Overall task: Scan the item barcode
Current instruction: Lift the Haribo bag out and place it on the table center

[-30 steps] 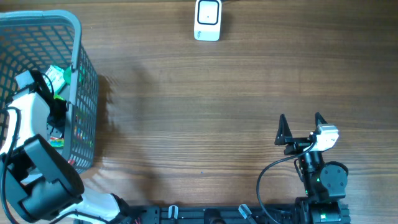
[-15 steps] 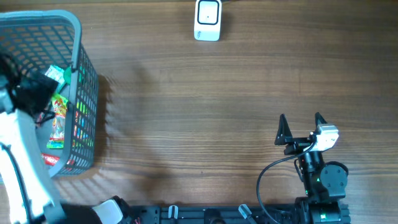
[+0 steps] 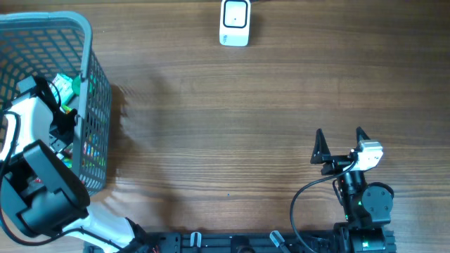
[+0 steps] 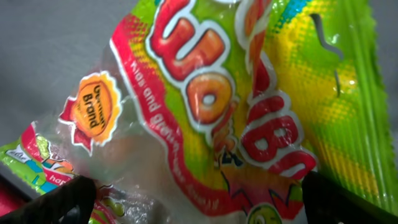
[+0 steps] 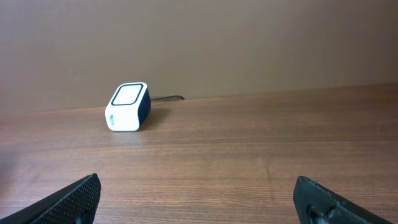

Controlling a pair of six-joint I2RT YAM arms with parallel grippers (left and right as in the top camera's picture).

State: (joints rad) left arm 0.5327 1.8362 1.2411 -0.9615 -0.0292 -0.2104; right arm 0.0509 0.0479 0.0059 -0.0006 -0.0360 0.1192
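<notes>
The wide-open, empty left end effector [image 4: 199,198] hangs over the candy bag [image 4: 249,93] in the basket [image 3: 88,42] at 9 o'clock. The right end effector [image 3: 340,138] is open and empty too. Picking up and scanning are not yet done.

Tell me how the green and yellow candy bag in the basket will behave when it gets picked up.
The candy bag probably flops and crumples: its film shows creases. The glossy, partly clear plastic looks slippery, so it may slide in a pinch. It seems light for its size, a thin flat pouch.
</notes>
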